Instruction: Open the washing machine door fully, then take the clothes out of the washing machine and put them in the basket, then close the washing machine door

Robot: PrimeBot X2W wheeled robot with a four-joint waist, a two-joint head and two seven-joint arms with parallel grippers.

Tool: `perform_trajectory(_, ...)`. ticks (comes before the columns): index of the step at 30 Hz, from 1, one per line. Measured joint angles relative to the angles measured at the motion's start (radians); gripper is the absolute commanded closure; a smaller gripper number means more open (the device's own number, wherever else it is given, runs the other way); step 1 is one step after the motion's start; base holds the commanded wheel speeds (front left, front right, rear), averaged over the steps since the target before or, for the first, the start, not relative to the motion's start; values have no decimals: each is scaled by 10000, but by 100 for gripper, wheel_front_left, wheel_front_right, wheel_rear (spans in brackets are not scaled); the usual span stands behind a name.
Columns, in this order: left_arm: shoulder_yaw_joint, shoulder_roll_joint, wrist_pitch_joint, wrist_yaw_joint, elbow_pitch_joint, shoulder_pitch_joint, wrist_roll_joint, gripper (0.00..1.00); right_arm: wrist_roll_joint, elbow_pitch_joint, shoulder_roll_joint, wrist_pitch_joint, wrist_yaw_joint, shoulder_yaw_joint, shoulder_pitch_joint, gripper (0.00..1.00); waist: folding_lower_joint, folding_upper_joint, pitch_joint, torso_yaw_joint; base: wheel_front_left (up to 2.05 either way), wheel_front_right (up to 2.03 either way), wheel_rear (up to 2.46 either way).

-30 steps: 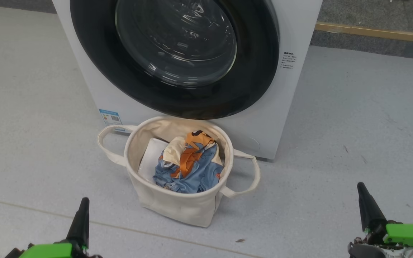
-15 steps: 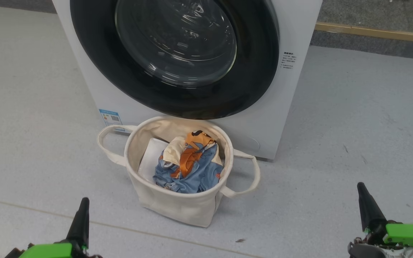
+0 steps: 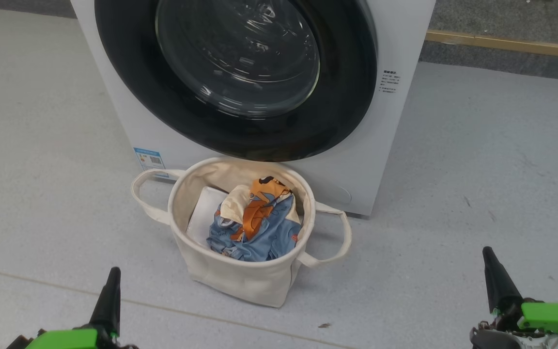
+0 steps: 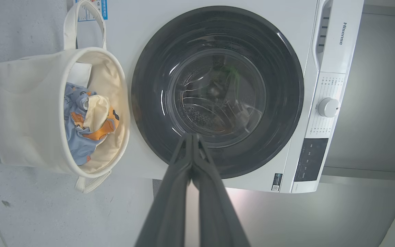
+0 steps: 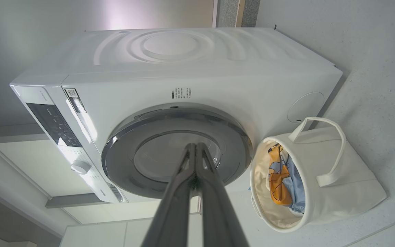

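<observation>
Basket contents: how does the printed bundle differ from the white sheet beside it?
The clothes are crumpled and blue, orange and cream; the white sheet is plain and smooth. The clothes sit right of the sheet in the head view. Both are inside the basket.

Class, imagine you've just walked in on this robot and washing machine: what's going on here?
Nothing is being handled right now. The left gripper and right gripper are both shut, empty and held back from everything. The washing machine door sits closed against the washing machine. The clothes lie in the basket on the floor just in front of it, beside a flat white sheet. The clothes have yet to be loaded.
</observation>
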Motion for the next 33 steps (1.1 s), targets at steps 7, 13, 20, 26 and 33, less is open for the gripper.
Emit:
perform_trajectory(7,0,0,0,0,0,0,0,100,2,0,0,0,0,0,0,100,0,0,0,0,0,0,0)
perform_trajectory(13,0,0,0,0,0,0,0,100,0,0,0,0,0,0,0,100,0,0,0,0,0,0,0)
perform_trajectory(20,0,0,0,0,0,0,0,100,0,0,0,0,0,0,0,100,0,0,0,0,0,0,0)
perform_trajectory(26,0,0,0,0,0,0,0,100,0,0,0,0,0,0,0,100,0,0,0,0,0,0,0)
perform_trajectory(33,0,0,0,0,0,0,0,100,2,0,0,0,0,0,0,100,0,0,0,0,0,0,0)
